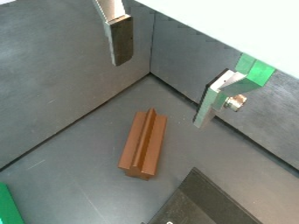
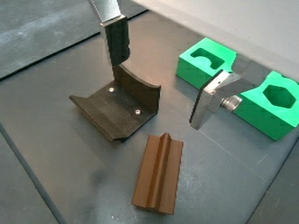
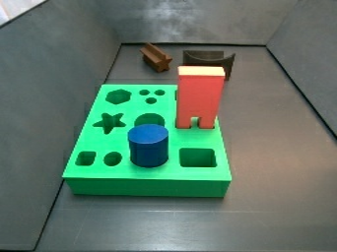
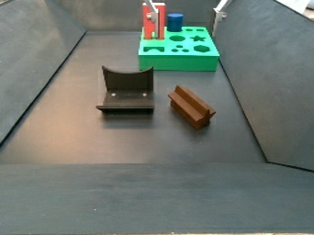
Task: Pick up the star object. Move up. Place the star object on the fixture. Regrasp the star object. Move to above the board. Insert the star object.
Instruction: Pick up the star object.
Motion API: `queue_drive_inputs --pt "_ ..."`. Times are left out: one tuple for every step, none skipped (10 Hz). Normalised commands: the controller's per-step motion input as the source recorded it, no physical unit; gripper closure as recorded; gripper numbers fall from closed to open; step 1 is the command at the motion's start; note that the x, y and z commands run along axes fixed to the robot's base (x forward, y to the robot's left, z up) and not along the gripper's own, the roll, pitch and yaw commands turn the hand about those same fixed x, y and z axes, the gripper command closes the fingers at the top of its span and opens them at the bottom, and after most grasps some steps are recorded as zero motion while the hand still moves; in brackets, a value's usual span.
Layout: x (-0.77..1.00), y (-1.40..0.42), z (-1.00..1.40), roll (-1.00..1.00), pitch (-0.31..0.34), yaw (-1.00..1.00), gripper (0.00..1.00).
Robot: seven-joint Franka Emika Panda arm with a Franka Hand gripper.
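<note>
Dark grey walls are closing in the floor [image 4: 73, 110] on all sides, and open floor is lying around the star object [image 4: 192, 106], which is resting flat on its side just beside the fixture [image 4: 125, 90], apart from it. The gripper [image 2: 158, 79] is hanging above both, its jaws standing wide apart and gripping nothing; in both wrist views the flat silver fingers [image 1: 214, 101] are showing dark pads and touching no piece. The star object [image 2: 159, 171] is showing as a slim brown ridged prism, matte. The fixture [image 2: 117, 103] is dark with a concave curved top. The board [image 3: 152, 138] is sitting well apart at the far end, bright green, with a red block [image 3: 199, 96] and a blue cylinder [image 3: 148, 147] standing in it.
</note>
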Motion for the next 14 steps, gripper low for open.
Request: queue_drive_inputs --pt "0.03 0.0 0.0 0.0 0.0 0.0 0.0" --pt "-0.02 -0.24 -0.59 0.0 -0.111 0.13 0.0" --pt "0.0 -0.2 -0.55 0.0 -0.113 0.54 0.0" --pt "0.11 -0.2 -0.46 0.0 -0.067 0.59 0.0" --pt "0.21 -0.15 -0.43 0.0 -0.037 0.59 0.0" --pt "0.2 -0.14 -0.38 -0.01 -0.046 0.62 0.0" --pt "0.18 -0.08 -0.35 -0.04 -0.047 0.58 0.0" --pt "0.06 -0.02 -0.3 0.0 -0.063 0.56 0.0" --pt "0.0 0.0 -0.28 0.0 -0.08 0.57 0.0" --pt "0.0 0.0 -0.28 0.11 -0.079 0.51 0.0" --pt "-0.04 0.0 -0.35 0.11 -0.1 0.52 0.0" --pt "-0.08 0.0 -0.35 0.09 -0.114 0.51 0.0" --pt "-0.09 0.0 -0.34 0.06 -0.12 0.5 0.0" --pt "-0.12 0.0 -0.32 0.06 -0.113 0.46 0.0"
